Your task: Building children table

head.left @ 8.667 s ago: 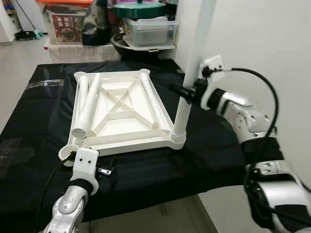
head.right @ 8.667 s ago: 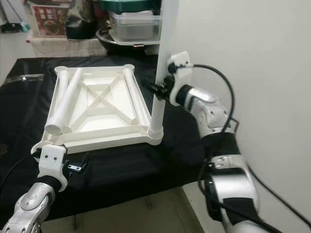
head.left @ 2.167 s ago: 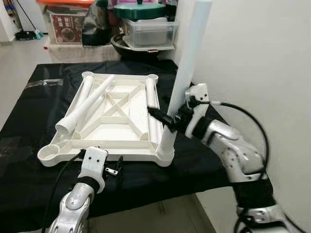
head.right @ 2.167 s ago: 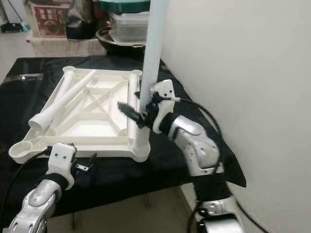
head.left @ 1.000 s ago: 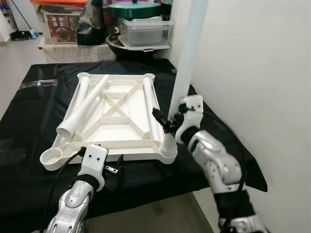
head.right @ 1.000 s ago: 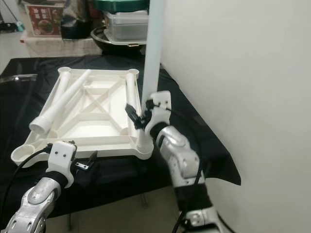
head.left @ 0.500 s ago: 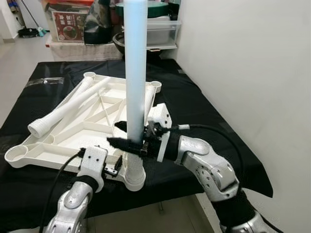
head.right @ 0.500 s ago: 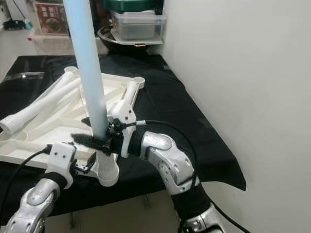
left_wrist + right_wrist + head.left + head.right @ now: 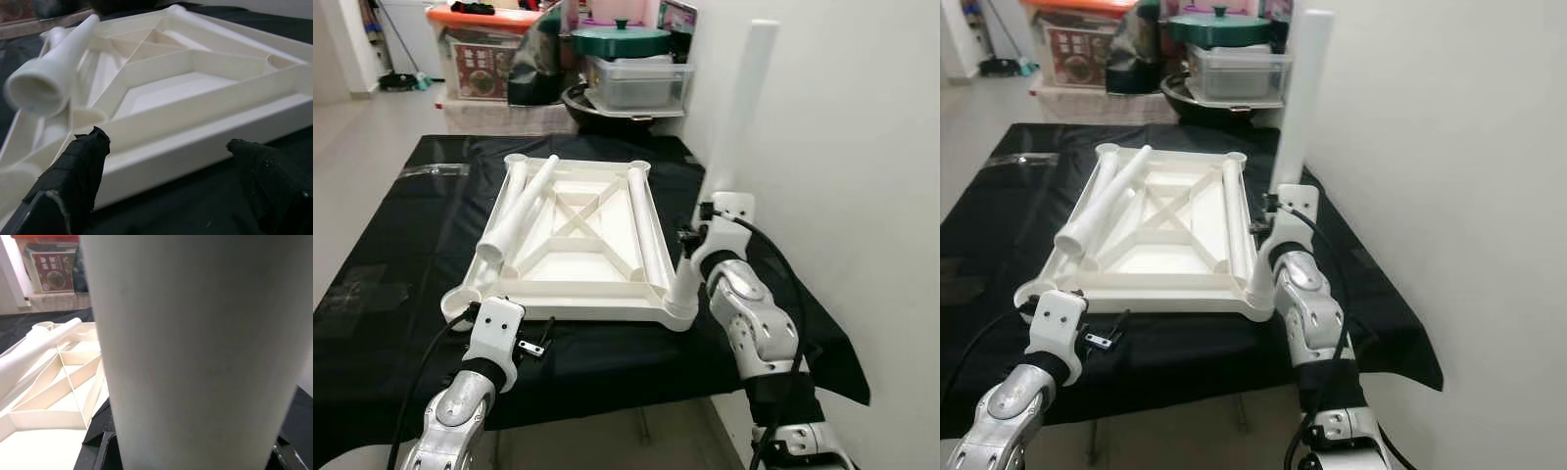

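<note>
The white tabletop (image 9: pixel 578 230) lies upside down on the black-clothed table (image 9: pixel 401 245). One white leg (image 9: pixel 724 157) stands upright in its near right corner socket (image 9: pixel 680 311). My right gripper (image 9: pixel 689 237) is shut on this leg low down; in the right wrist view the leg (image 9: pixel 195 333) sits between the black fingers (image 9: pixel 100 443). Two loose legs (image 9: pixel 521 211) lie along the left side of the tabletop and a third (image 9: pixel 646 223) lies along the right rail. My left gripper (image 9: pixel 534 345) hovers open just before the tabletop's near edge (image 9: pixel 195 152), holding nothing.
A white wall (image 9: pixel 842 147) runs close along the table's right side. Behind the table stand a clear bin with a green-lidded pot (image 9: pixel 628 54) and a printed storage box (image 9: pixel 480 59). Bare floor (image 9: pixel 352 137) lies to the left.
The camera has swung, so the whole scene has shifted. My right gripper stays on the upright leg, now gripping from the leg's near side. The left gripper holds its place by the near edge.
</note>
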